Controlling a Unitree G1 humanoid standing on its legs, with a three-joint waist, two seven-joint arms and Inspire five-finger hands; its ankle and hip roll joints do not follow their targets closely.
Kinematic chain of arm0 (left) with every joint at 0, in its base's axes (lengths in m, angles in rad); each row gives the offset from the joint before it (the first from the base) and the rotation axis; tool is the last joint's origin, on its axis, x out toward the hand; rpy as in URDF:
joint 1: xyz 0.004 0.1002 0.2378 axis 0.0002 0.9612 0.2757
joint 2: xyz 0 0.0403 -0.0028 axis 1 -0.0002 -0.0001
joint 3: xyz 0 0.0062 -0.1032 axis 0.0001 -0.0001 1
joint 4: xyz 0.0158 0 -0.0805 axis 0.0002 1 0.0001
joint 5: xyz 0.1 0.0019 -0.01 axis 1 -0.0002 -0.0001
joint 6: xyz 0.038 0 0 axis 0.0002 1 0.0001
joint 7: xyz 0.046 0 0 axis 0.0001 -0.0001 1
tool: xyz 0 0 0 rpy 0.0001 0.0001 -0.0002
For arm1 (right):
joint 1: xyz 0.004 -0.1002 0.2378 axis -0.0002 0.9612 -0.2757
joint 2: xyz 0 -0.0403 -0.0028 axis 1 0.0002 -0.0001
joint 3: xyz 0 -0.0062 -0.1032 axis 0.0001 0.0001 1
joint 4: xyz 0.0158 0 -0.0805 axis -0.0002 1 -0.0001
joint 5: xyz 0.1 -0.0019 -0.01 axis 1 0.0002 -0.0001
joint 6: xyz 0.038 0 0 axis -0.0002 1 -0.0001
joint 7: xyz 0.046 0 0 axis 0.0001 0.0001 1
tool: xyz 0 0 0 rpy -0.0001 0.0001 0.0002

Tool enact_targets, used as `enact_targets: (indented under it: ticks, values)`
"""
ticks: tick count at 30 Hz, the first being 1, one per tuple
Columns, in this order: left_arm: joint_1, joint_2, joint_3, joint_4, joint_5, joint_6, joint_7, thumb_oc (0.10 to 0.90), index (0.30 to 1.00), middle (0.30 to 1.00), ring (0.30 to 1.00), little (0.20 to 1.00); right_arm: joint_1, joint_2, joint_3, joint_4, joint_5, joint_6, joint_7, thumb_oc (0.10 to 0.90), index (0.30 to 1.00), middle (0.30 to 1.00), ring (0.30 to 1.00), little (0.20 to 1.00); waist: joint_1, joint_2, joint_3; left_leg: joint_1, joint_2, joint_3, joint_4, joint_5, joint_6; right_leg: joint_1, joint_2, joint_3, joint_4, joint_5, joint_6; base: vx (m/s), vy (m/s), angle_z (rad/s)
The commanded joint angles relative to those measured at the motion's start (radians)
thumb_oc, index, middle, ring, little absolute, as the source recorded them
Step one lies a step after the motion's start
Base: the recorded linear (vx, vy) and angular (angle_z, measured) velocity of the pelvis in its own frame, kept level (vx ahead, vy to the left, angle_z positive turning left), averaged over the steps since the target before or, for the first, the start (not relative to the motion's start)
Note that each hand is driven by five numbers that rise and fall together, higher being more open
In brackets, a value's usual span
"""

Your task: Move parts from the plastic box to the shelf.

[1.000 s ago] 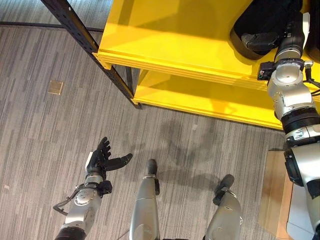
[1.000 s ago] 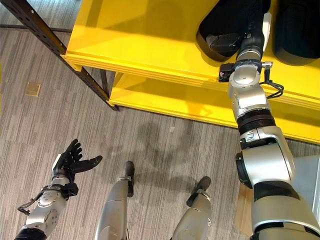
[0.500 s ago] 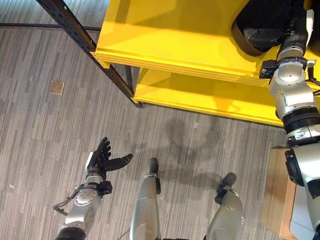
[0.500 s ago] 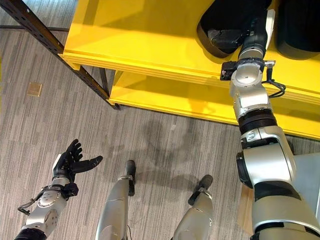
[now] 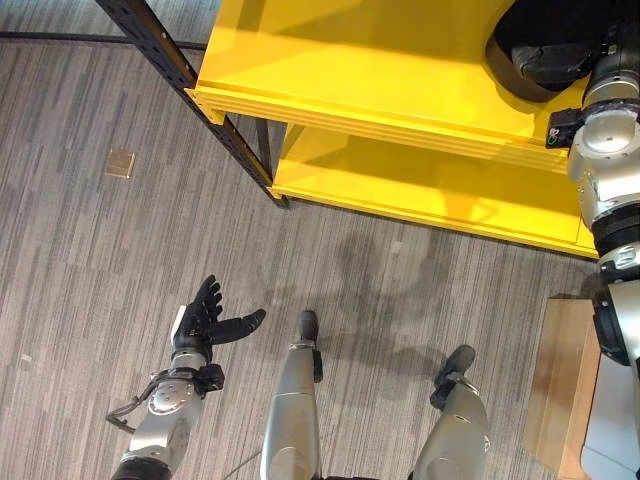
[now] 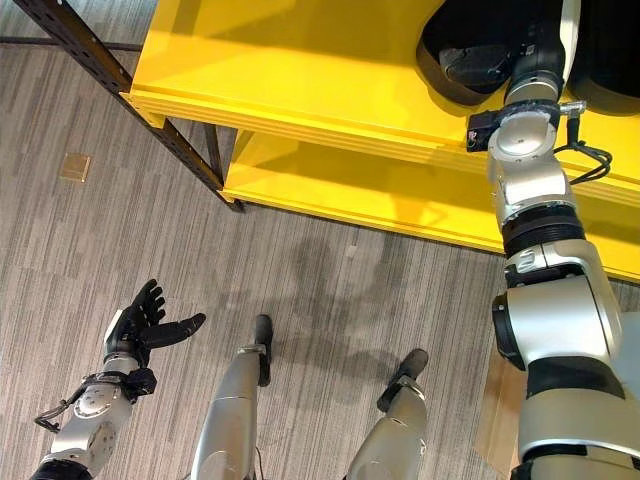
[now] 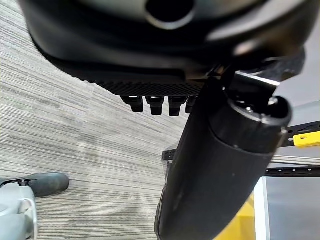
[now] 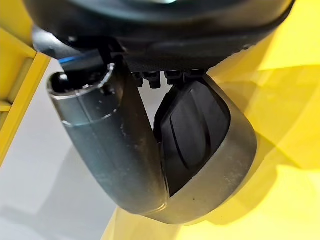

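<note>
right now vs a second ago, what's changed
The right hand and the dark part against it have slid a little toward the robot's right along the yellow shelf. The camera has shifted slightly too. The left hand stays open above the floor.

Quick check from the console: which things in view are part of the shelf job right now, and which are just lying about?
Job:
- black part on the yellow shelf
- right hand, thumb against the part
- left hand, open over the floor

Lying about:
- small tan square on the floor
- another dark item further along the shelf
</note>
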Motion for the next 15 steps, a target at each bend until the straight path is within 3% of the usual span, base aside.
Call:
enact_targets:
  ticks: [1,15]
  values:
    - [0.026,0.051,0.063,-0.066,0.005,-0.106,0.004,0.9,1.0,1.0,1.0,1.0,-0.079,-0.121,0.088,0.064,-0.13,0.003,0.003,0.9,1.0,1.0,1.0,1.0,0.032,0.031,-0.007,0.121,-0.026,0.062,-0.111,-0.048,0.043,-0.067,0.035,0.073,0.227,0.032,0.024,0.0,0.0,0.0]
    - [0.046,0.043,0.096,-0.062,0.0,-0.111,0.001,0.9,1.0,1.0,1.0,1.0,-0.031,-0.158,0.12,0.073,-0.2,0.008,0.03,0.9,1.0,1.0,1.0,1.0,0.031,0.022,-0.004,0.112,-0.022,0.058,-0.11,-0.043,0.04,-0.08,0.04,0.07,0.237,0.022,0.019,0.0,0.0,0.0]
